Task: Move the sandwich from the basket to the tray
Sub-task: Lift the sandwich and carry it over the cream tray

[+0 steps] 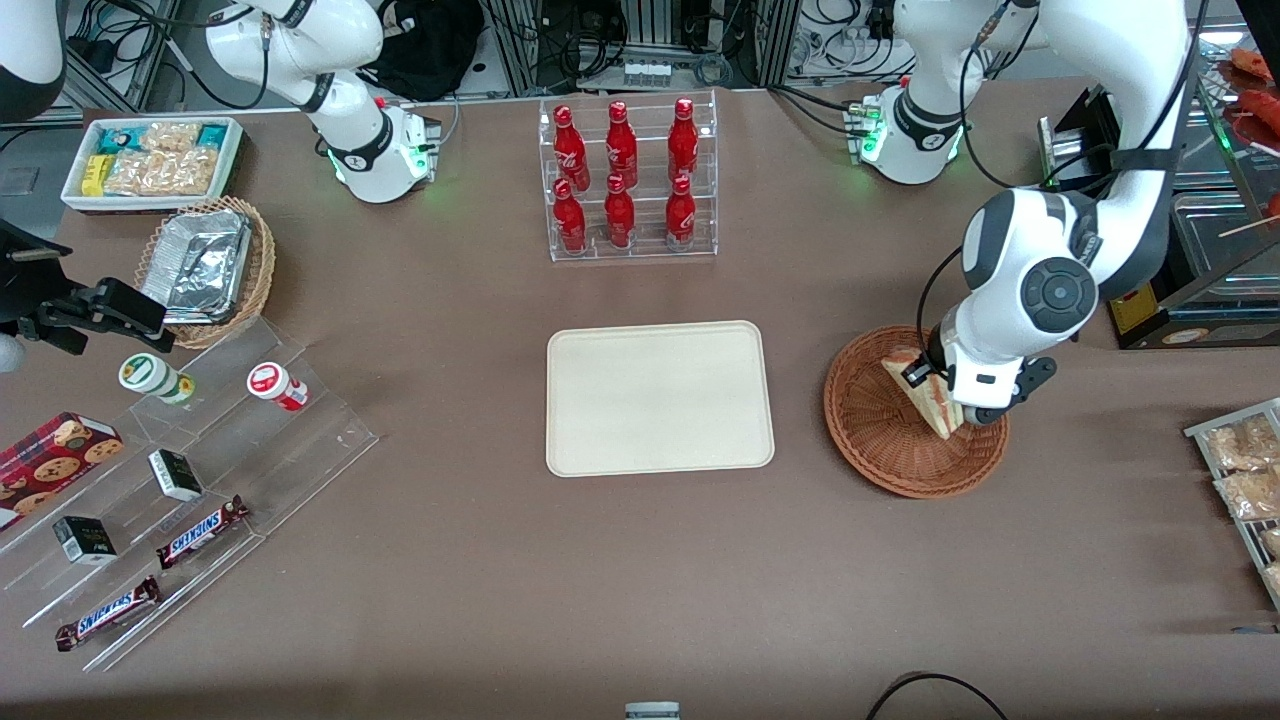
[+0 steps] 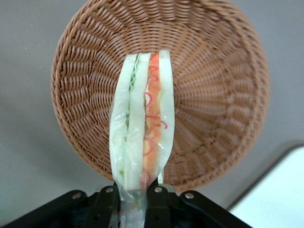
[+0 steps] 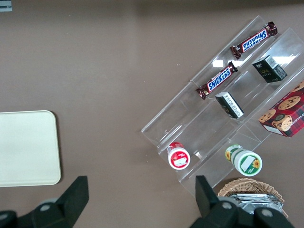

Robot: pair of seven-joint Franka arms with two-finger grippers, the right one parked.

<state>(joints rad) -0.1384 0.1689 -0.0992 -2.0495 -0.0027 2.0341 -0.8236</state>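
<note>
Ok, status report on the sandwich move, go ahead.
Claw shut on sandwich, over the reddish-brown basket. Sandwich upright, cut edge showing. Tray bare, toward the parked arm's end. Nothing between basket and tray.

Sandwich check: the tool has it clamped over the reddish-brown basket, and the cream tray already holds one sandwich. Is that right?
Not quite. The tray holds nothing yet; the front view shows its surface bare. The rest stands: the tool is shut on the sandwich, held over the basket, as the left wrist view shows.
</note>
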